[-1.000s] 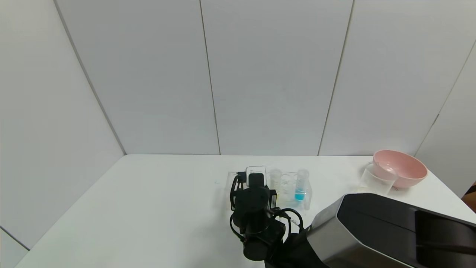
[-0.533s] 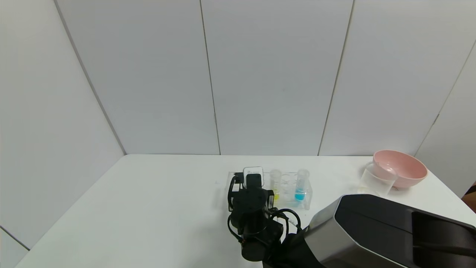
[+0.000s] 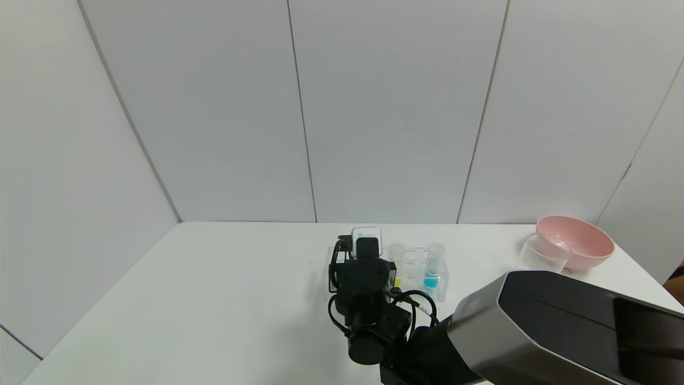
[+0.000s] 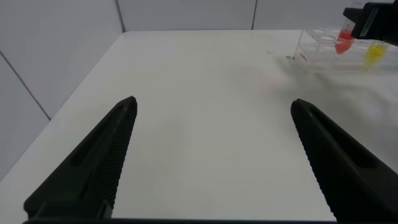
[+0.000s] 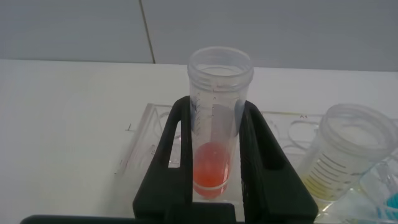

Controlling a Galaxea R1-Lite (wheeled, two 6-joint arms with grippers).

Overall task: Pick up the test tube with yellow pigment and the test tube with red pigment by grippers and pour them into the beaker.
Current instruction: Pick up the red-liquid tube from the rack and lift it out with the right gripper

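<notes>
Right gripper (image 5: 214, 180) clamps the red-pigment test tube (image 5: 217, 124) at the clear tube rack (image 5: 146, 134), yellow-pigment tube (image 5: 345, 155) beside it, beaker (image 3: 541, 256) well off to its right, nothing poured.

My right arm (image 3: 368, 305) is matte black, built of round joints looped with black cables, and it carries a small white box (image 3: 366, 235) at its wrist. Beside it I see a bulky silver shell with a glossy black top (image 3: 561, 331). Both grippers have flat black fingers (image 4: 99, 165).
</notes>
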